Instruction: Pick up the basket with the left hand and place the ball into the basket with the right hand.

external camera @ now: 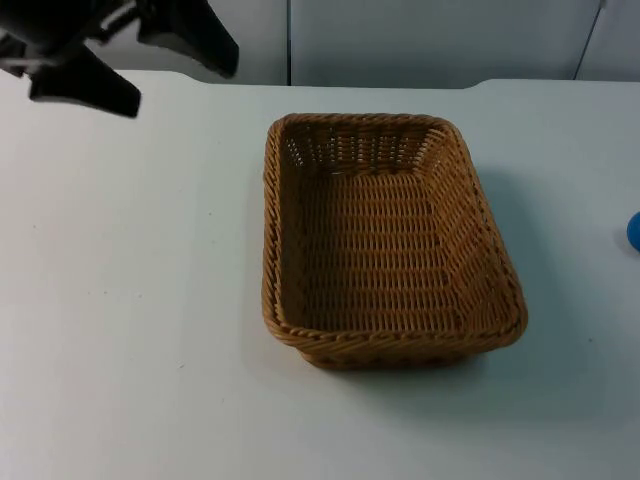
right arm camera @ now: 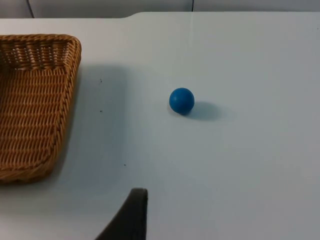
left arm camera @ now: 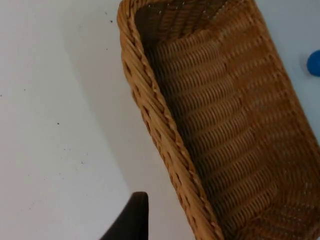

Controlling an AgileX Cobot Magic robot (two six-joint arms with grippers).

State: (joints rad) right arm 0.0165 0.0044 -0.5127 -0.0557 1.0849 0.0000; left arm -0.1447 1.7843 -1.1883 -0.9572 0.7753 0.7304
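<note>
A brown woven basket [external camera: 270, 232] stands empty in the middle of the white table, its long side running away from me. My left gripper [external camera: 177, 83] hangs open above the table, just left of the basket's rim [left arm camera: 150, 117]. A small blue ball [right arm camera: 181, 100] rests on the table to the right of the basket [right arm camera: 67, 85], about a hand's width away; it also peeks in at the top view's right edge [external camera: 634, 232] and past the basket's far side [left arm camera: 315, 62]. My right gripper [right arm camera: 131, 217] is over the table short of the ball, not touching it.
The grey partition wall [external camera: 420, 40] runs along the table's back edge. Bare white table [external camera: 120, 330] lies left of and in front of the basket, and more bare surface [right arm camera: 250, 165] surrounds the ball.
</note>
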